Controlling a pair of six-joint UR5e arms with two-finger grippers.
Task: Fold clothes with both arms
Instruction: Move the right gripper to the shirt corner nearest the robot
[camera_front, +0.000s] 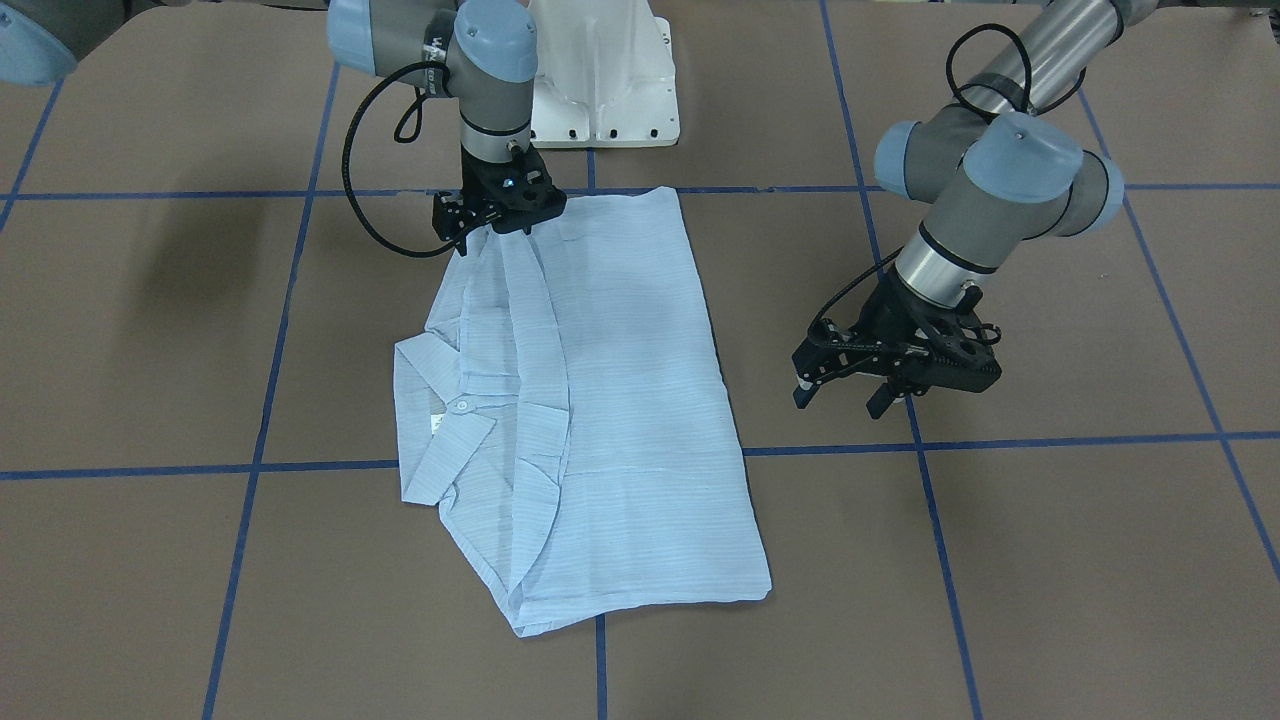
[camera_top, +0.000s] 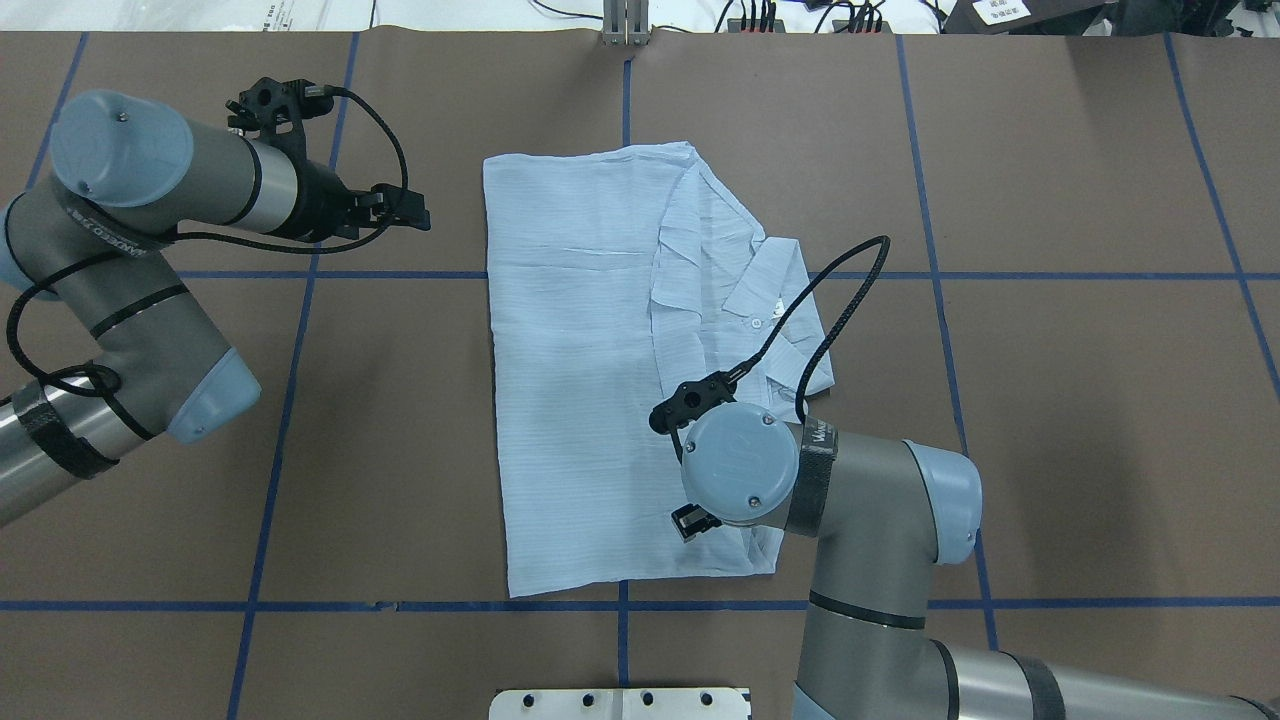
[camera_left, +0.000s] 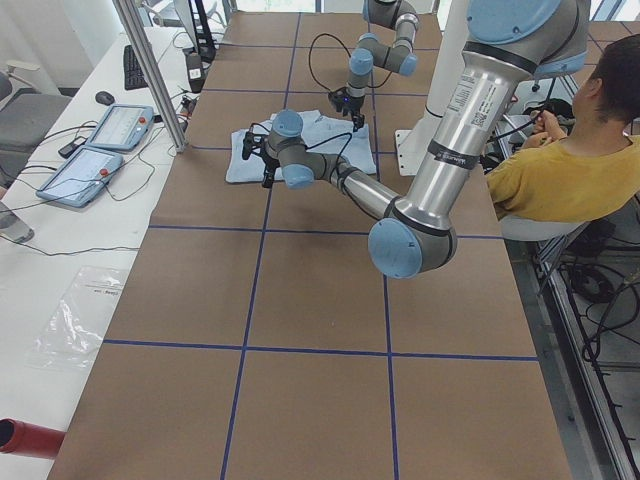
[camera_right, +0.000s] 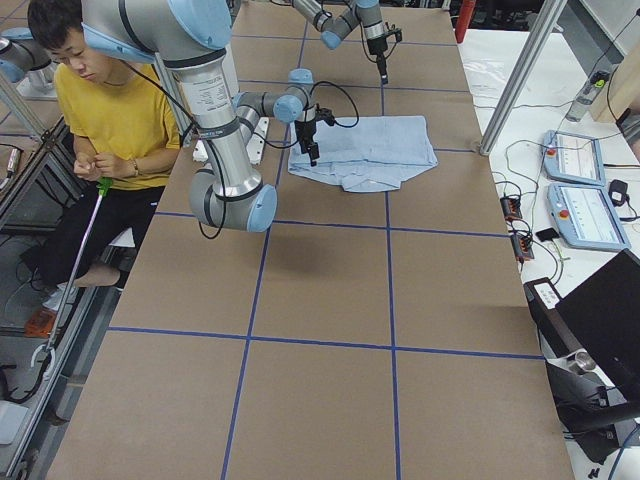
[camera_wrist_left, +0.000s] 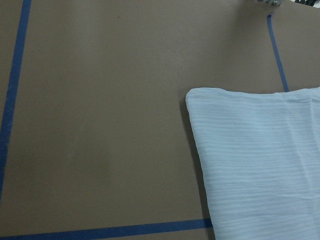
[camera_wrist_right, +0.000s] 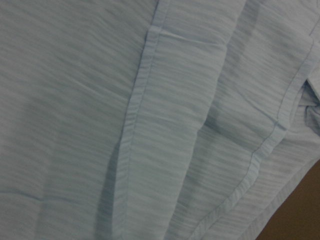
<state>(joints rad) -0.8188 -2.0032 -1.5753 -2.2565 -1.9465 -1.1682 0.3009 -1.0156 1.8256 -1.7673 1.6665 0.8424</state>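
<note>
My right gripper (camera_front: 472, 238) is open just above a corner of the shirt (camera_front: 620, 400), which lies folded flat and stretches away from it. My left gripper (camera_front: 842, 398) hangs with fingers spread over the table (camera_front: 150, 350), the shirt well apart beside it.

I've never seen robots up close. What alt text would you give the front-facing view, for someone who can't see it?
A light blue shirt lies partly folded on a brown table with blue tape lines. The right pincer hovers open above the shirt's far corner, while the left pincer hangs open beside the shirt, apart from it.
</note>
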